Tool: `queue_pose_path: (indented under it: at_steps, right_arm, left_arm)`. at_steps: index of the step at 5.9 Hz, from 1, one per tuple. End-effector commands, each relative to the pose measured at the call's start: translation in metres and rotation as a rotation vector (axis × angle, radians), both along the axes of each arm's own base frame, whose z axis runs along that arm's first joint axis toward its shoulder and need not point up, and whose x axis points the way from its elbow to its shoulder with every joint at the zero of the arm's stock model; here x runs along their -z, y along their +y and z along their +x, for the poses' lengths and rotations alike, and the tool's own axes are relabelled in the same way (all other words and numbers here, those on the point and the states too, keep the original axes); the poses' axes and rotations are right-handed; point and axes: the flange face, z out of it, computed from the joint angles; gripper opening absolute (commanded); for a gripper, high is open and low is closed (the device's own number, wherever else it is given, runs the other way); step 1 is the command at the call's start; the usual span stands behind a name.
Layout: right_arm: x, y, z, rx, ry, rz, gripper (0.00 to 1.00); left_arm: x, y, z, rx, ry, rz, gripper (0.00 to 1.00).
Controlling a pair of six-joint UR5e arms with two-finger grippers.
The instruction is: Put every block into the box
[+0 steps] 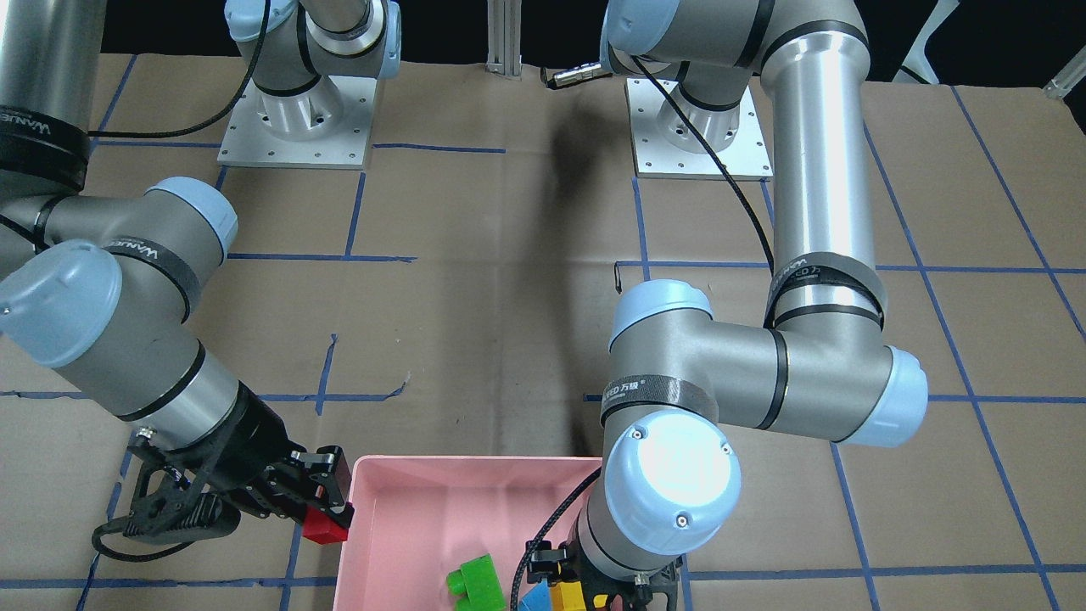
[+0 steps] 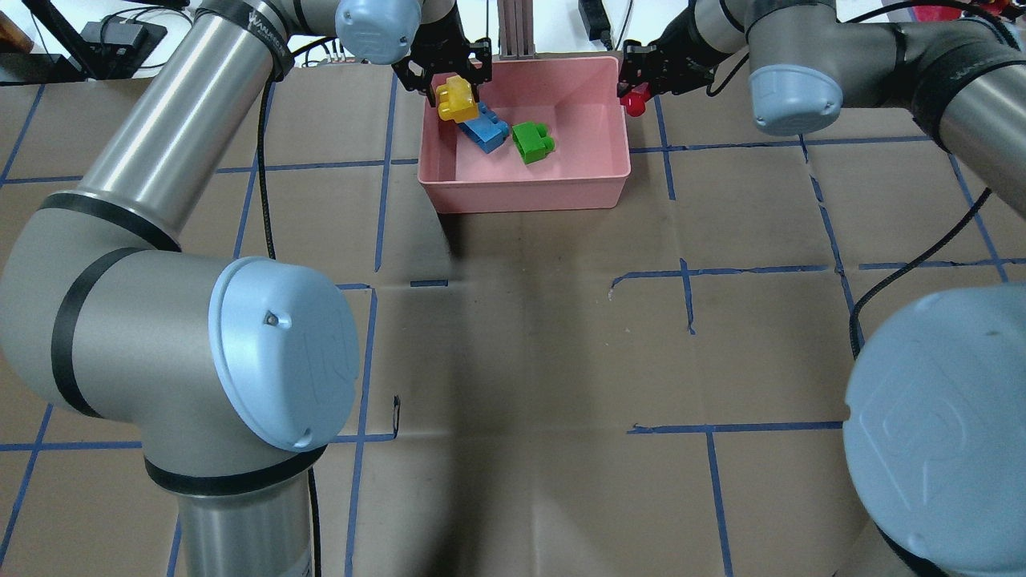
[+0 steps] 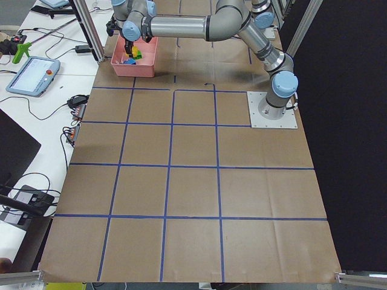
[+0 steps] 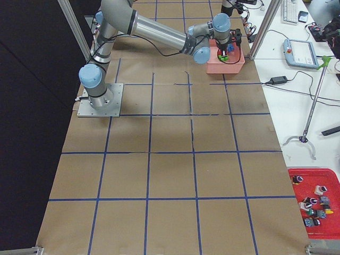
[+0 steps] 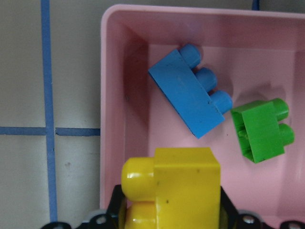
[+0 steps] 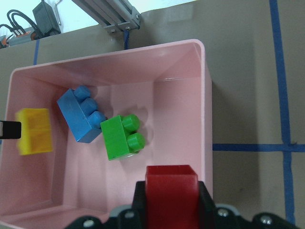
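Note:
The pink box (image 2: 521, 191) stands at the table's far edge. A light blue block (image 2: 485, 132) and a green block (image 2: 533, 142) lie inside it. My left gripper (image 2: 455, 94) is opening and letting go of the yellow block (image 5: 183, 186) over the box's left far corner, above the floor. My right gripper (image 2: 637, 94) is shut on the small red block (image 6: 171, 188) and holds it at the box's right rim, just outside the wall. In the front-facing view the red block (image 1: 327, 530) hangs beside the box's rim (image 1: 475, 462).
An aluminium post (image 2: 517, 32) rises just behind the box. The arms' base plates (image 1: 297, 127) (image 1: 700, 127) are bolted on the robot's side. Brown paper with blue tape lines (image 2: 685, 272) covers the table. A tablet (image 3: 33, 75) lies on a side bench.

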Motion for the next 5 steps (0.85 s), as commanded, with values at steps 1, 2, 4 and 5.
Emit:
queue_pose_path:
  at_steps: [1, 2, 4, 5]
  right_arm:
    - [0.015, -0.018, 0.019, 0.018, -0.02, 0.019, 0.05]
    - [0.023, -0.026, 0.045, 0.072, -0.051, 0.061, 0.43]
    - [0.024, -0.03, 0.053, 0.069, -0.054, 0.057, 0.99]
    - [0.024, -0.03, 0.053, 0.069, -0.054, 0.057, 1.0]
  left_arm:
    - [-0.026, 0.0, 0.001, -0.008, 0.009, -0.073, 0.99]
    - [-0.061, 0.016, 0.012, -0.006, 0.0, -0.05, 0.99]
    - [-0.091, 0.039, 0.109, -0.058, -0.048, 0.075, 0.99]
    - [-0.116, 0.075, 0.126, 0.026, -0.059, 0.079, 0.99]
